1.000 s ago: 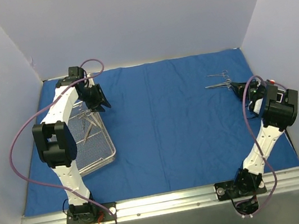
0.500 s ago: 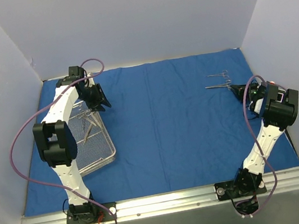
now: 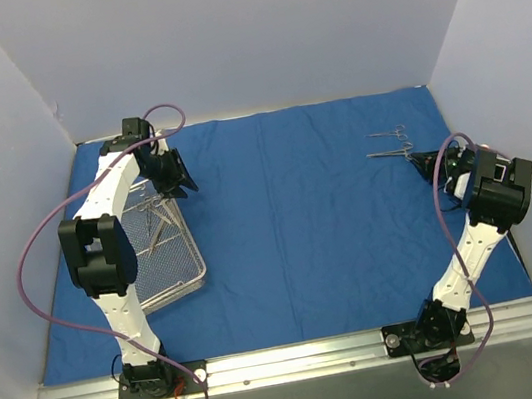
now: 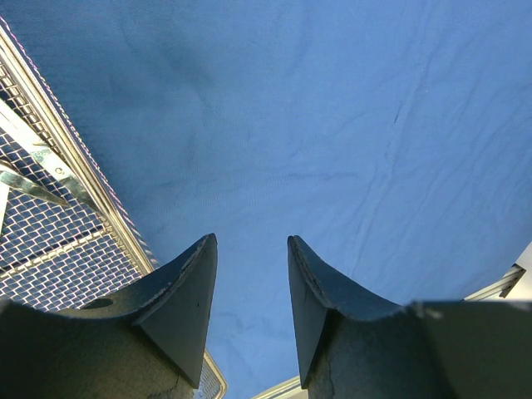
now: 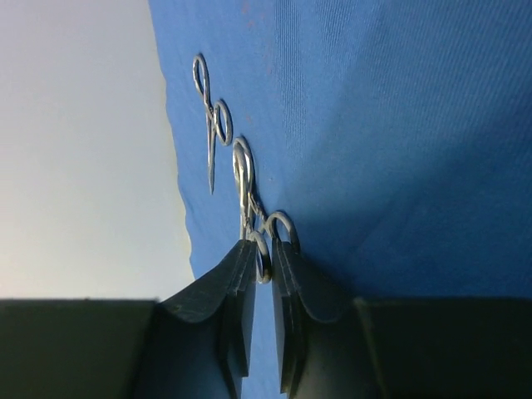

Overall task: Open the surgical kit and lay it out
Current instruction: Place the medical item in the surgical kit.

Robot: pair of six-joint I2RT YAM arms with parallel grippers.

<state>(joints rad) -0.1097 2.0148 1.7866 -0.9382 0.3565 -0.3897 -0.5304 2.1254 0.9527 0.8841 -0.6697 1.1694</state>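
Right tool (image 5: pixel 264 249), jaws a narrow slit apart at the ring handle of an instrument (image 5: pixel 244 179) lying on the blue cloth (image 5: pixel 399 125) beside a second instrument (image 5: pixel 210 116). I cannot tell whether it pinches. I'd open fully, then lift straight off. Its arm reaches low, elbow bent. Left tool (image 4: pixel 249 249) hangs open beside the mesh tray (image 4: pixel 58 249).

arms (image 3: pixel 108 189) — white links, black joints | cables (image 3: pixel 20 271) — purple | claw (image 4: pixel 251 241) black

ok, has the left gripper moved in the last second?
No. In the top view the left gripper hangs at the same spot by the far right corner of the mesh tray, jaws apart.
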